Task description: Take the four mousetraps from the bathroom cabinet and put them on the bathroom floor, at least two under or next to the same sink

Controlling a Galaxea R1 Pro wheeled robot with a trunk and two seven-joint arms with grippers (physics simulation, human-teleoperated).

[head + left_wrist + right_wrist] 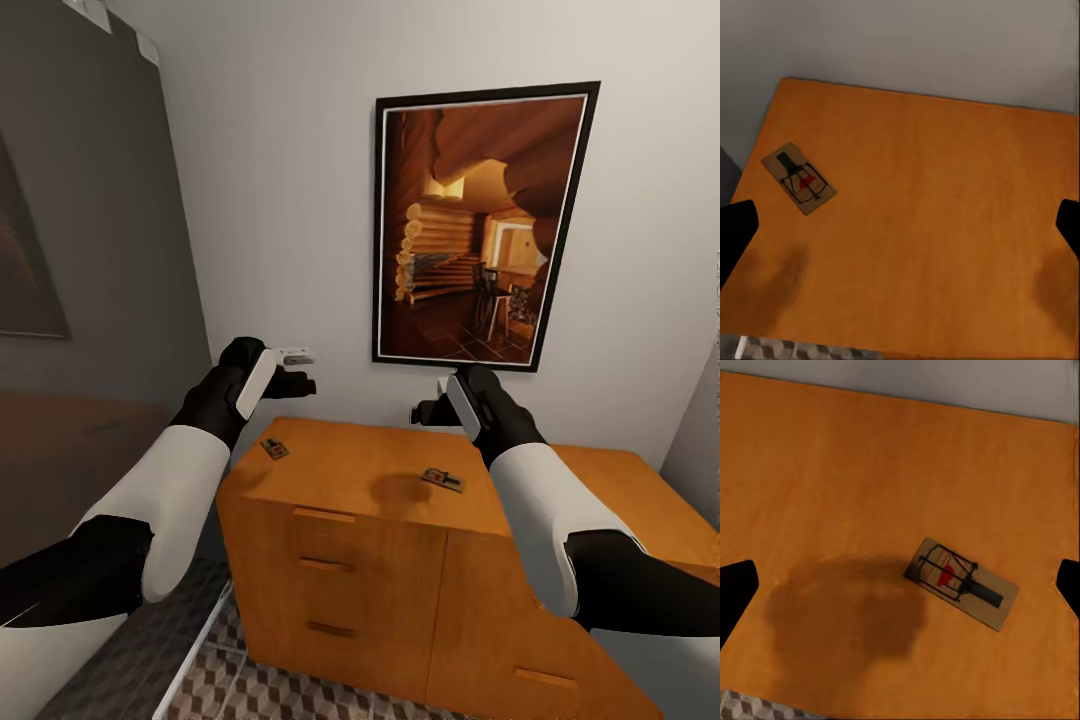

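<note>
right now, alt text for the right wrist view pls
A single mousetrap lies flat on the orange-brown cabinet top, its dark wire parts and a red patch showing. The right hand's black fingertips sit at the frame's edges, spread wide apart above the wood, with a soft shadow beside the trap.

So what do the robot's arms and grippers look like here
Both arms have glossy white forearm shells with black joints at elbow and wrist. The left gripper and the right gripper are black with a white panel along the side. In the wrist views the fingertips are plain black.
</note>
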